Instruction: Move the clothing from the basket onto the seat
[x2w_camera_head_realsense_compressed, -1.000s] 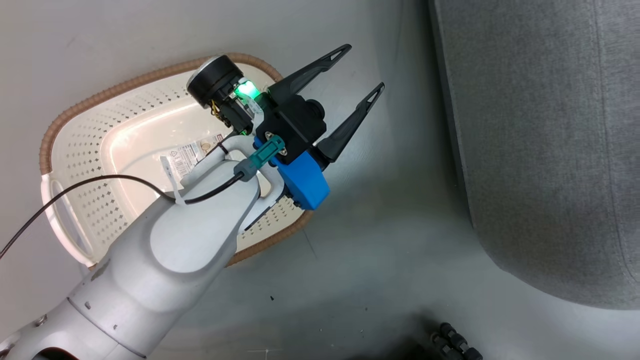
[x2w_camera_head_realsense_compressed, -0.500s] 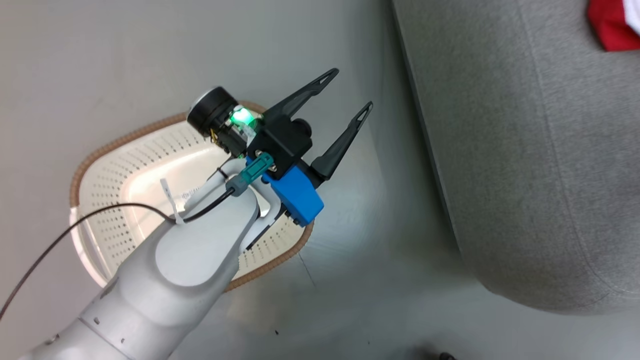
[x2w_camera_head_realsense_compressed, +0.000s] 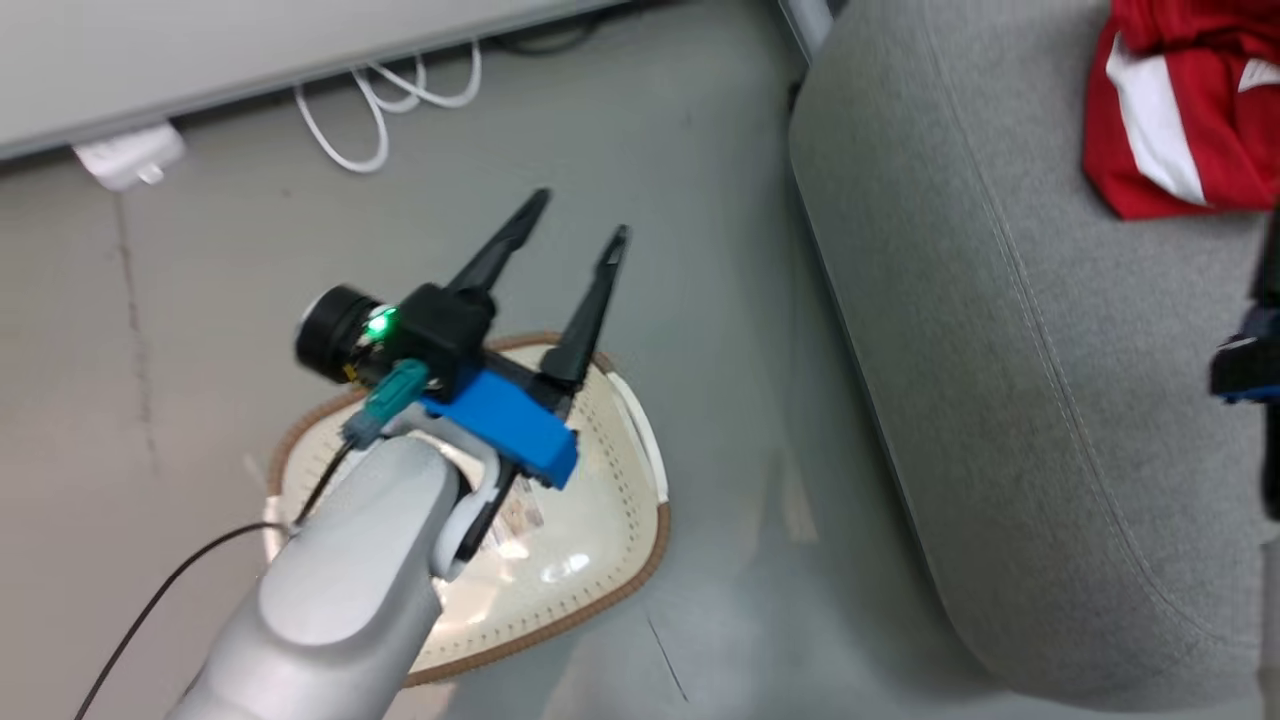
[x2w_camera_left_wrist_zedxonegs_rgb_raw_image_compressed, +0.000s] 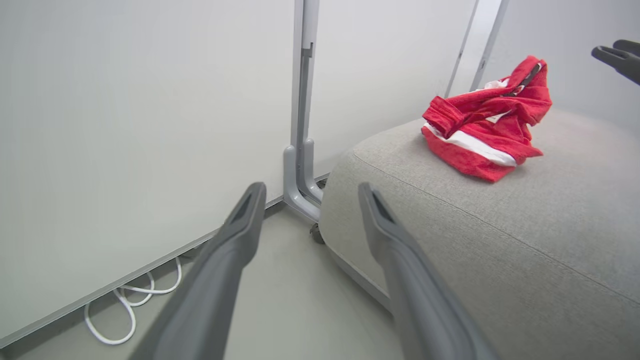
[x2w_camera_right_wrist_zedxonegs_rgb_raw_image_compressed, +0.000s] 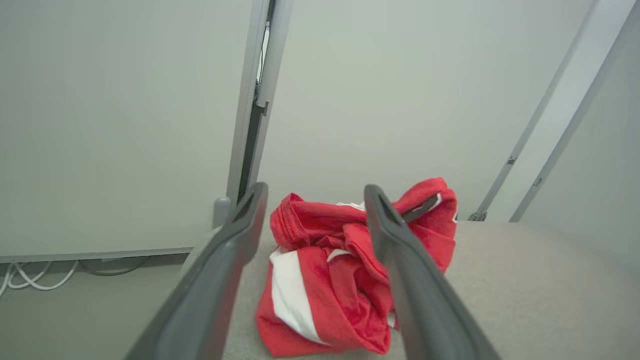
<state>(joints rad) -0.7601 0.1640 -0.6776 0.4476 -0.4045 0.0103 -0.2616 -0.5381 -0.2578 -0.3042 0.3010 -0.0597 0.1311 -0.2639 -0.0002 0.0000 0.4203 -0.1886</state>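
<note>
Both grippers stand with fingers spread and nothing between them. Nearest in the head view, the left gripper hangs on its pale forearm above the basket, fingers pointing away over the grey floor toward the wall; its own wrist view shows the same spread fingers aimed at the foot of a grey post beside the seat's far left corner. The basket rests on the floor just left of the seat, apart from it, its smooth cream bottom showing with a printed label partly hidden under the arm. Beyond, the clothing lies in a crumpled red heap with white stripes on top of the seat, toward its far edge and a little in from its left edge; the left wrist view shows the heap sitting wholly on the cushion. The right gripper hovers over the seat on the near side of the heap, the clothing seen between and past its fingers, and in the left wrist view its fingertips hang above and to one side of the fabric, clear of it. Farthest off, a looped white cable lies on the floor along the base of the wall.
</note>
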